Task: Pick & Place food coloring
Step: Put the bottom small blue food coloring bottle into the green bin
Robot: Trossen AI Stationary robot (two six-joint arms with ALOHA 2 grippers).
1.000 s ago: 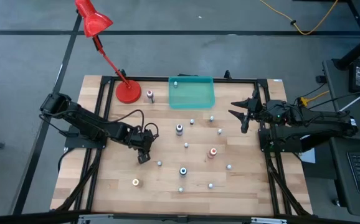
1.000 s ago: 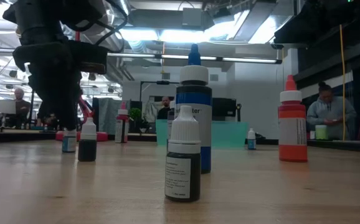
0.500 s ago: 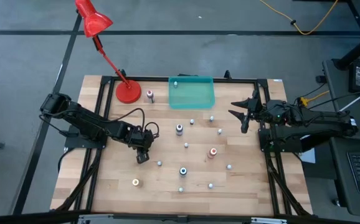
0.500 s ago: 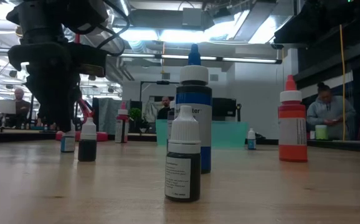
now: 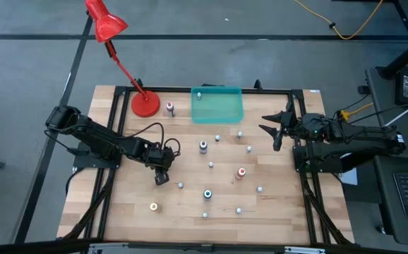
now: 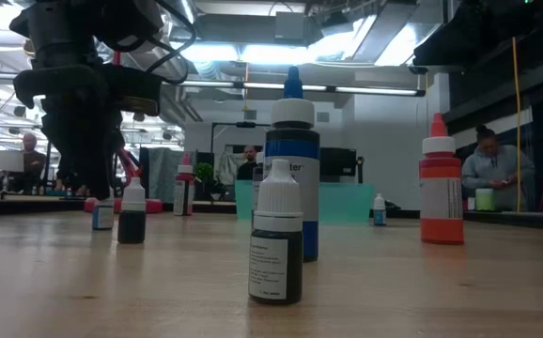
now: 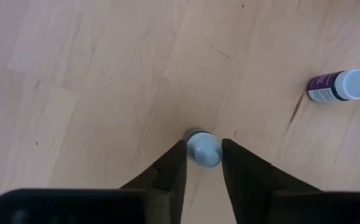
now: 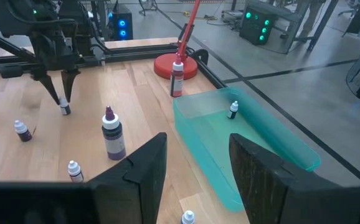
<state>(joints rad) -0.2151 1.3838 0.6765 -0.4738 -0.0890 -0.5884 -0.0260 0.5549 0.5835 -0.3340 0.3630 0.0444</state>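
- Left claw (image 7: 202, 155) is down at the counter (image 5: 119, 212), left of centre, with its fingers (image 7: 167, 171) set on either side of a tiny whitish-capped bottle (image 7: 203, 148). Both pads are at the cap or just off it; I cannot tell whether the pinch has seated.
- Risk: the hold is on the rounded cap only. If the pads close off-centre, the bottle could squirt out sideways or tip when lifted. Judgement, not observed.
- Risk: a small purple bottle (image 7: 342, 87) stands upright near the claw. A sideways swing on the lift could knock it over.
- Risk: the route to the teal tray (image 5: 217, 104) at the far edge passes other standing bottles. A low carry could topple them.
- Right claw (image 8: 195, 168) hangs spread and empty above the right side of the counter, near the tray. It is waiting.
- Remaining food coloring is scattered across the middle and near half of the counter: blue bottle (image 5: 207, 193), red-orange bottle (image 5: 241, 171), yellow bottle (image 5: 153, 207), plus several tiny whitish ones. One small bottle (image 8: 233, 109) is already in the tray.
- Surface: pale wood planks in a black frame. Red desk lamp (image 5: 145, 104) stands at the far-left corner, with a pink bottle (image 5: 169, 108) beside its base.
- Room: open workshop with grey floor and ceiling strip lights. People are seated at benches well behind the counter.
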